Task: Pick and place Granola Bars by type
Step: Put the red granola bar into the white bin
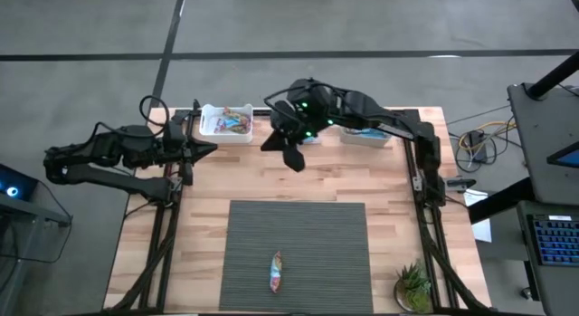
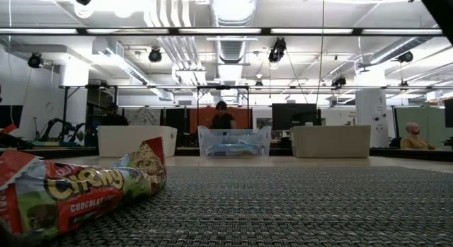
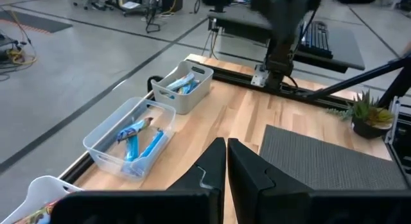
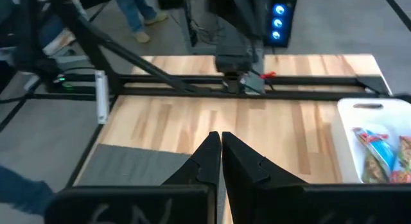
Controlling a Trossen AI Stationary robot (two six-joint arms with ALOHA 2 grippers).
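One multicoloured granola bar lies flat on the grey mat near the table's near edge; it fills the low view's left foreground. More multicoloured bars lie in the far-left white bin. Blue bars lie in the clear middle bin and the right white bin. My left gripper is shut and empty, above the table's left side. My right gripper is shut and empty, hovering in front of the middle bin.
Three bins stand in a row along the far edge. The grey mat covers the near middle of the table. A small potted plant stands at the near right corner. People show in the room beyond.
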